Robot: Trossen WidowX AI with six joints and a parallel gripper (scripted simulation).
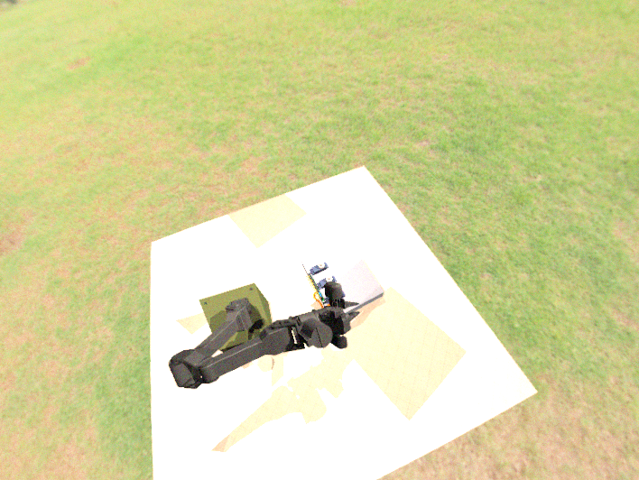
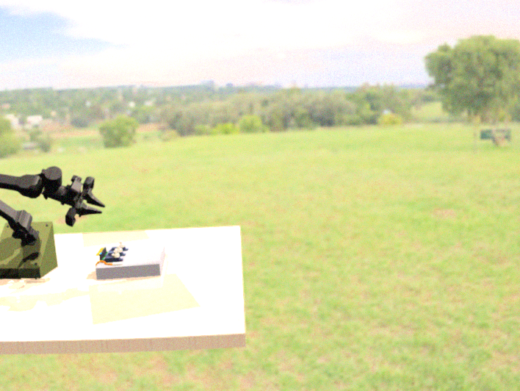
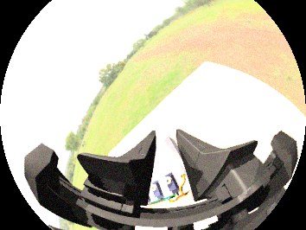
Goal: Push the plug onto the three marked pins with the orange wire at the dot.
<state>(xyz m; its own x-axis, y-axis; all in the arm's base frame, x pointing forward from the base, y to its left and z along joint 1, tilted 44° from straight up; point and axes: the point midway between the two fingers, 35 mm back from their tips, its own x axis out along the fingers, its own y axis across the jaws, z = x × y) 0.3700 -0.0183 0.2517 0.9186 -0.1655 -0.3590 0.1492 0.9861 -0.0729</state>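
Note:
The grey holder point(image 1: 365, 281) point(image 2: 128, 271) lies on the table with small dark blue servos point(image 1: 319, 268) point(image 2: 114, 254) point(image 3: 171, 183) on top. An orange lead point(image 1: 317, 298) point(image 2: 101, 262) point(image 3: 176, 199) curls at one end of the servo row. A thin green strip point(image 3: 163, 200) runs along the servos in the wrist view. The plug, the single pins and the dot are too small to make out. My gripper point(image 1: 358, 309) point(image 2: 103, 209) point(image 3: 166, 130) is partly open, with nothing between its fingertips. It is well above the table and the holder, touching neither.
The arm's olive base block point(image 1: 210, 309) point(image 2: 49, 252) stands on the white table point(image 1: 361, 206) point(image 2: 218, 269), beyond the holder's pin side. The table's edges border on grass. Tan patches and shadows cross the table top.

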